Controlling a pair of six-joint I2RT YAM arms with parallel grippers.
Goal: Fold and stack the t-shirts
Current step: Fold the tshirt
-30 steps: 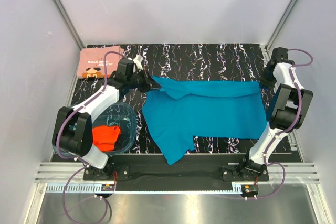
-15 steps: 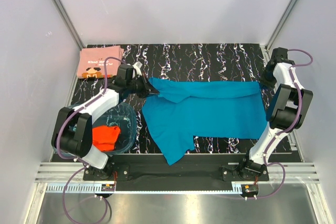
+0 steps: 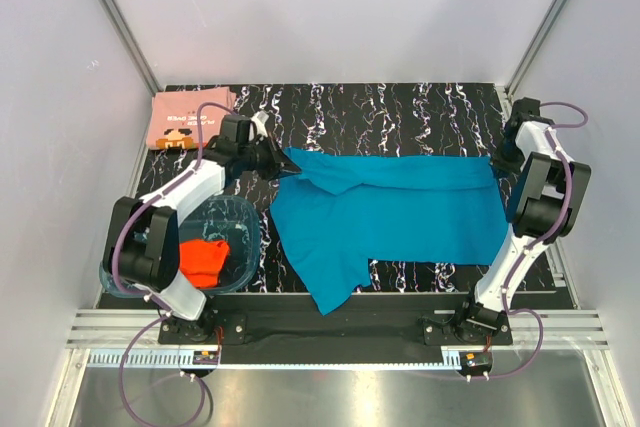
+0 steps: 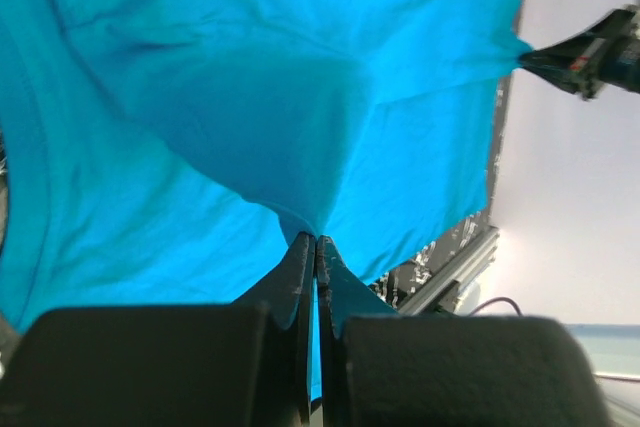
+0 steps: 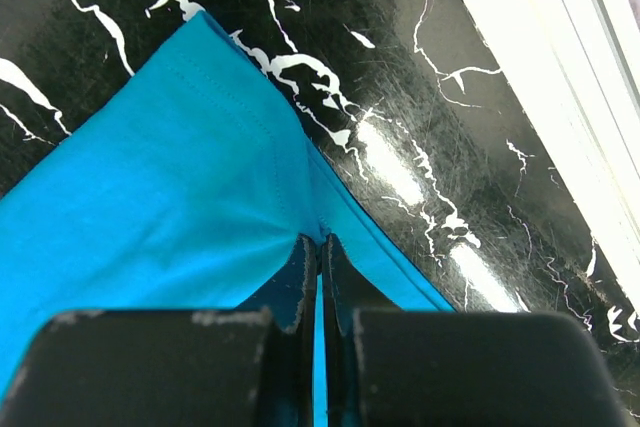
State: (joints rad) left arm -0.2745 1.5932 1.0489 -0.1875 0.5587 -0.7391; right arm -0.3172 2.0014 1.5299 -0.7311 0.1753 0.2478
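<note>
The teal-blue t-shirt (image 3: 390, 212) lies spread across the middle of the black marbled table, one sleeve reaching the front edge. My left gripper (image 3: 285, 160) is shut on its far left edge, a fold of cloth (image 4: 300, 97) pinched between the jaws (image 4: 315, 239). My right gripper (image 3: 497, 159) is shut on its far right corner, with the hem (image 5: 250, 157) pinched (image 5: 319, 240). The salmon-pink printed shirt (image 3: 185, 119) lies folded at the far left corner. The orange-red shirt (image 3: 203, 259) is crumpled in the clear tub (image 3: 245, 217).
The tub stands at the front left beside the left arm. White walls and aluminium frame rails (image 3: 540, 22) close in the table. The table's right edge rail (image 5: 560, 57) runs close by the right gripper.
My left gripper has barely moved, and the shirt's shape looks the same. The right gripper has lowered slightly toward the table.
</note>
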